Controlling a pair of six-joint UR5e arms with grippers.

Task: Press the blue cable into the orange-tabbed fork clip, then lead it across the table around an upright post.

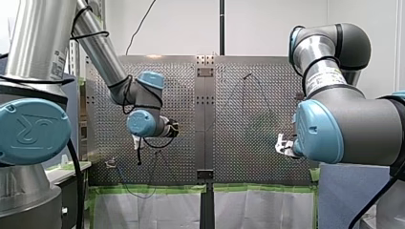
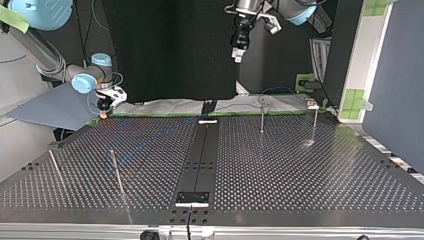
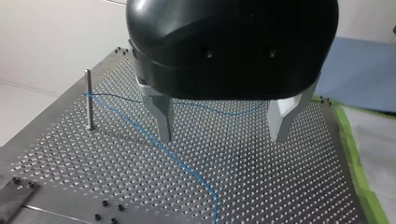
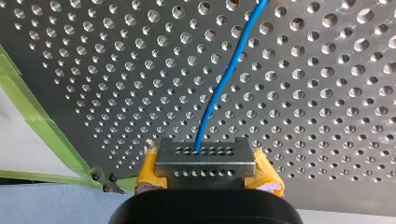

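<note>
Two arms share this bench, my left arm [image 1: 100, 47] and my right arm [image 1: 353, 124], each ending in one gripper: my left gripper [image 3: 223, 137] and my right gripper [image 4: 205, 163]. The single perforated table [image 2: 300, 175] carries four upright posts [image 2: 262, 119], two in the top view's left half and two in its right. One blue cable [image 4: 224, 79] completes the count.

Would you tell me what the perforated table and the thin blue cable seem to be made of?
The perforated table looks like grey metal, perhaps aluminium, with a dull satin sheen and countersunk holes. The thin blue cable seems plastic-sheathed: smooth, evenly coloured, bending in soft curves.
</note>
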